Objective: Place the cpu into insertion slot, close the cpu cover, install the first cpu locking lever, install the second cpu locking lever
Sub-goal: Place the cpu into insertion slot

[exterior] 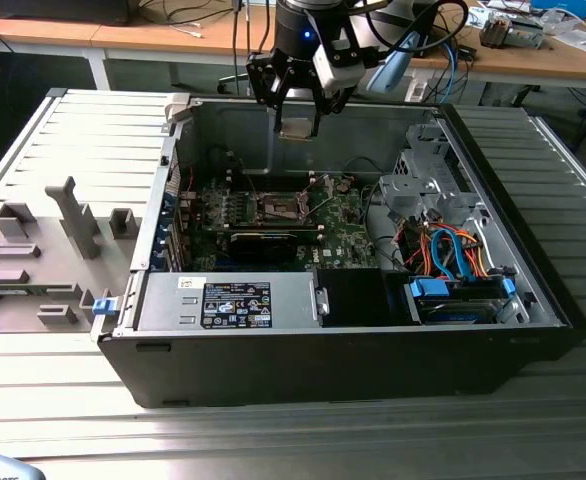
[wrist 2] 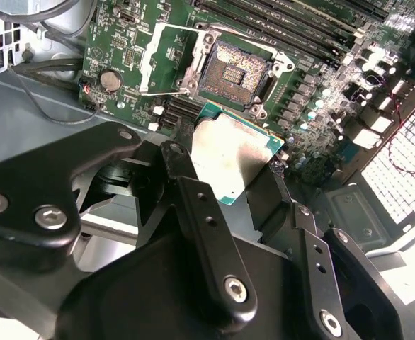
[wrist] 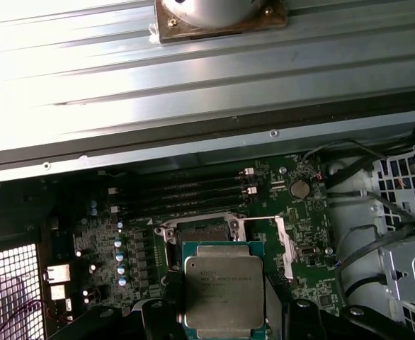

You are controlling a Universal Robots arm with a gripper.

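- Silvery-grey cpu (wrist 2: 244, 142): likely light, stiff, fragile; best gripped by opposite edges.
- Pinched edgewise in gripper (wrist 2: 226, 163), jaws closed onto it.
- Insertion slot (wrist 2: 234, 71) bare, well below gripper.

Robotics lab/workshop: open PC case (exterior: 353, 370) on slatted metal bench (exterior: 273, 440), wooden desks (exterior: 53, 35) w/ cables (exterior: 188, 14) behind.

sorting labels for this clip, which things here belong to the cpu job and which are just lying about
Job: cpu in the end effector, insertion slot, cpu cover open.
Lying about: grey fixture blocks, blue cables, coin battery.
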